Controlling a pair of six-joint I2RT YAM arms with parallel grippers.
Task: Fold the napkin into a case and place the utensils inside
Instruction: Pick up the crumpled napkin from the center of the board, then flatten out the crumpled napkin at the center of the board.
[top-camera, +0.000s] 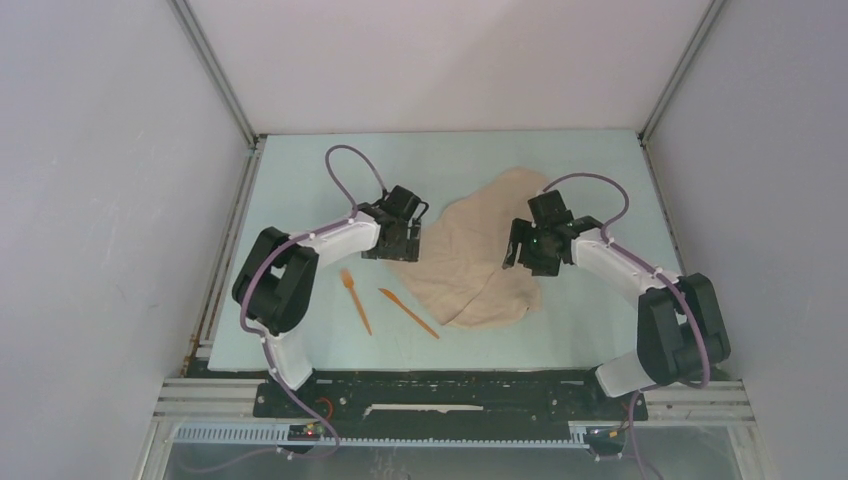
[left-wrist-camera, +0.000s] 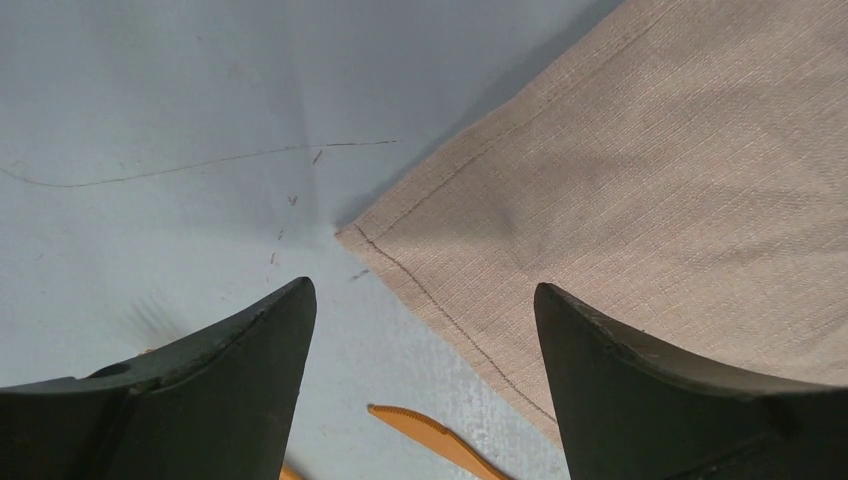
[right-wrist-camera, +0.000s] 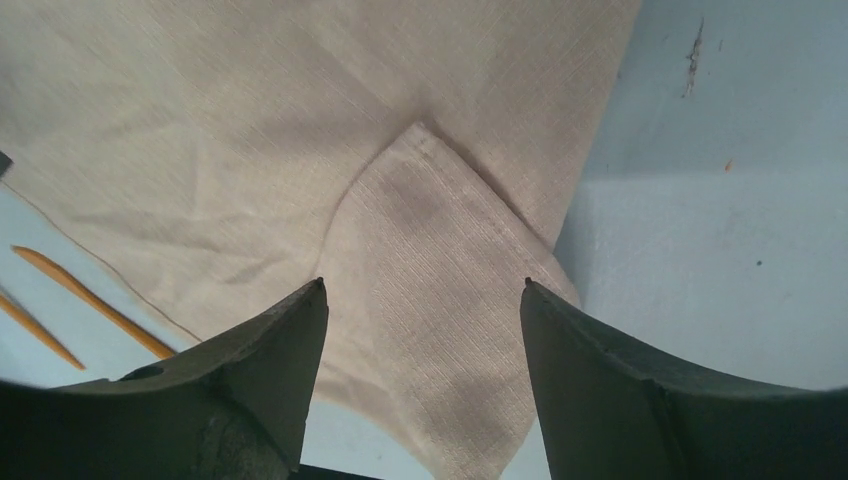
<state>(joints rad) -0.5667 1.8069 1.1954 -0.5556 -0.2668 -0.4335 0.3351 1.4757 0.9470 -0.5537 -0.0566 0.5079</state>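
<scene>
The beige napkin (top-camera: 470, 255) lies loosely spread and rumpled on the table, no case formed. My left gripper (top-camera: 395, 245) is open, hovering over the napkin's left corner (left-wrist-camera: 345, 232), which lies flat. My right gripper (top-camera: 522, 258) is open above a corner flap (right-wrist-camera: 430, 250) folded back over the cloth on the right side. The orange fork (top-camera: 356, 300) and orange knife (top-camera: 408, 312) lie on the table left of the napkin, near the front. The knife's tip shows in the left wrist view (left-wrist-camera: 430, 435), and the knife also shows in the right wrist view (right-wrist-camera: 90, 300).
The pale blue table (top-camera: 300, 180) is walled by grey panels on the left, back and right. A black rail (top-camera: 450, 395) with the arm bases runs along the near edge.
</scene>
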